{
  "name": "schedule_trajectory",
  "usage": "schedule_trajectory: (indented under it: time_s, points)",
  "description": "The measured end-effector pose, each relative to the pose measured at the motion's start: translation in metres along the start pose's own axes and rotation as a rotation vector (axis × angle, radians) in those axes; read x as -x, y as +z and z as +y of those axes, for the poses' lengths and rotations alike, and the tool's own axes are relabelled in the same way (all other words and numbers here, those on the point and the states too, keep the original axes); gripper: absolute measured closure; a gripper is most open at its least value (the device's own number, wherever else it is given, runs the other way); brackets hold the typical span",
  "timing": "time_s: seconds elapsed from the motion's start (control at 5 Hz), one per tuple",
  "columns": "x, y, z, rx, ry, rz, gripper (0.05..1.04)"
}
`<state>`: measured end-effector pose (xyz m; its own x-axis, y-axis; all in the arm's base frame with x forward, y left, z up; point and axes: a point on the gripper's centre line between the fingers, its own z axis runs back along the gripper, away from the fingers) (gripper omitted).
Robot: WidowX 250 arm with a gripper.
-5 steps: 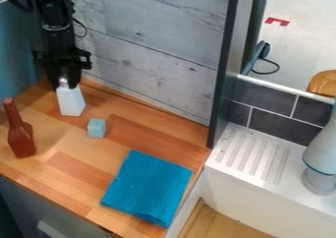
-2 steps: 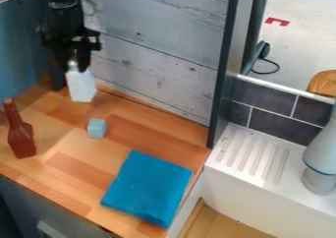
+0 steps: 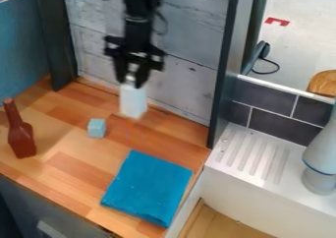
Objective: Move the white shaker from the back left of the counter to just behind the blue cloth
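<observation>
The black hand (image 3: 134, 81) has a white bottle (image 3: 133, 103) by its thin neck. Its two fingers are closed in on the neck, one on each side, and they hide part of it. The bottle hangs upright near the grey wall (image 3: 187, 92). Its bottom is blurry, so I can't tell how high it is over the wooden surface (image 3: 78, 156).

A small light blue block (image 3: 97, 128) sits near the bottle, and a brown-red bottle (image 3: 21, 139) stands well apart, on the other side of the block. A flat blue cloth (image 3: 148, 188) lies closer to the camera. The top of the arm (image 3: 140, 15) is cut off. On the white ledge (image 3: 253, 156) is a pale grey thing (image 3: 321, 165), cut off by the right edge, so I can't tell what it is.
</observation>
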<state>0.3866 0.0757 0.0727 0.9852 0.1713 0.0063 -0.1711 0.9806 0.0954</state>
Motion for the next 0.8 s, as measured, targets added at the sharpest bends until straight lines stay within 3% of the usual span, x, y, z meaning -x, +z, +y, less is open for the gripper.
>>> schedule_trajectory:
  time_s: [0.2, 0.6, 0.8]
  points:
    - [0.001, 0.003, -0.034, 0.008, -0.060, -0.006, 0.563]
    - [0.002, 0.002, -0.067, -0.018, -0.109, -0.049, 0.563]
    - [0.006, -0.018, -0.069, -0.022, -0.121, -0.069, 0.563]
